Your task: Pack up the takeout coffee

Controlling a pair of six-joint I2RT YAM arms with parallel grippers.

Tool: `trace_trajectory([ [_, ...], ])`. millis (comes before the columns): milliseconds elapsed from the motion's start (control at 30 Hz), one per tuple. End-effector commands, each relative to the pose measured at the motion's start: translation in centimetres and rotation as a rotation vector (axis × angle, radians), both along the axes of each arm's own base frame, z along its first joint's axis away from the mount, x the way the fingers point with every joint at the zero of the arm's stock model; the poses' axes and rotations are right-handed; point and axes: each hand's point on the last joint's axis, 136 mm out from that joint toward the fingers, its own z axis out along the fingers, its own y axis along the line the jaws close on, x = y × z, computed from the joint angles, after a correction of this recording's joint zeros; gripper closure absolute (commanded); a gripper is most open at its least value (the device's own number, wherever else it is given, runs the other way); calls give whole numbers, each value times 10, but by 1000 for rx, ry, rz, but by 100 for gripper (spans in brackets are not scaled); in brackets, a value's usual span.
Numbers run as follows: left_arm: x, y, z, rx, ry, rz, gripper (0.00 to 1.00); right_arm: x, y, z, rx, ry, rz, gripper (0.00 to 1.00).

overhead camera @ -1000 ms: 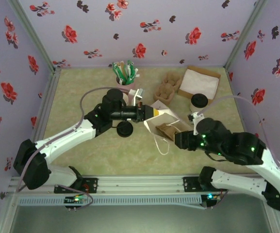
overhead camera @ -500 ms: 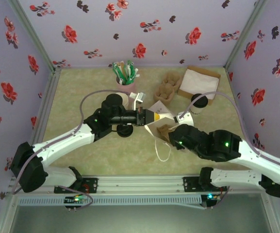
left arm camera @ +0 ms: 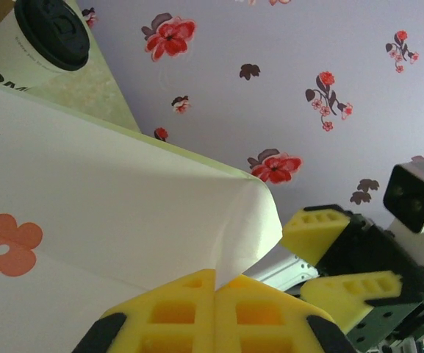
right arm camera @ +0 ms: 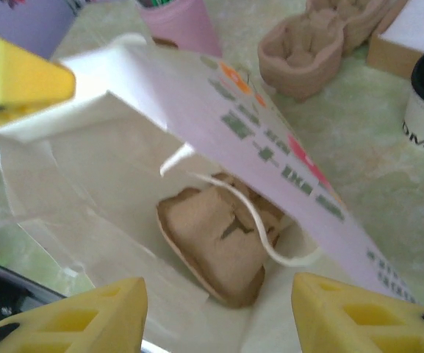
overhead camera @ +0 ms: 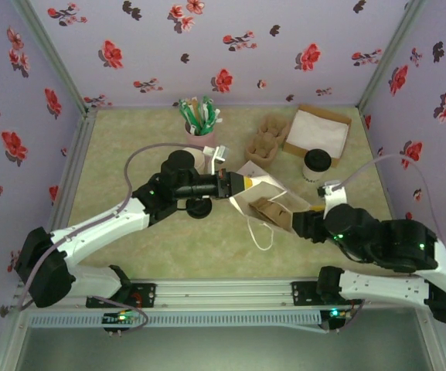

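Takeout coffee (overhead camera: pixel 317 164) upright at right centre, nearest the spread right tool (right arm camera: pixel 215 294); left tool (left arm camera: pixel 215 287) pinching the paper bag (left arm camera: pixel 123 220) rim

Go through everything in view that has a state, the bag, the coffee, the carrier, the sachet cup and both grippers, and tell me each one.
paper bag: mouth open, edge pinched by the left fingers
pulp carrier: inside the bag
takeout coffee: upright, lid on, outside the bag
pink cup: upright, holding green sachets
left gripper: shut on the bag's edge
right gripper: open, empty, at the bag's mouth
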Motion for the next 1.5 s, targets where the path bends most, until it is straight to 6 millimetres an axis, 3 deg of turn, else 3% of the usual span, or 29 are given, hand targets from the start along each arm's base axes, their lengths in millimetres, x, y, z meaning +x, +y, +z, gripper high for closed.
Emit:
trace_trajectory([
  [0, 0, 3, -3, 1, 0, 18, 100, -6, 10, -28, -40, 85, 11, 46],
  [233, -1, 4, -6, -14, 10, 21, 100, 4, 14, -50, -56, 70, -45, 44],
  [400, -2, 10, 0, -31, -11, 36, 100, 19, -19, -39, -119, -30, -165, 45],
  [800, 0, 10, 6, -46, -38, 46, 100, 14, -1, -13, -26, -53, -67, 44],
  [933, 2, 12, 6, -49, -38, 64, 100, 13, -14, -4, 9, -46, -117, 44],
  [1133, 3, 8, 9, -72, -26, 55, 100, 13, 7, -28, -50, 6, -77, 43],
  [1233, 1, 6, 11, -85, -26, 42, 100, 17, 17, -30, -55, -5, -67, 43],
  [1333, -2, 4, 10, -90, -21, 33, 100, 23, 12, -30, -73, -28, -98, 44],
  [1467, -4, 5, 11, -96, -27, 34, 100, 27, 1, -44, -124, -1, -150, 44],
])
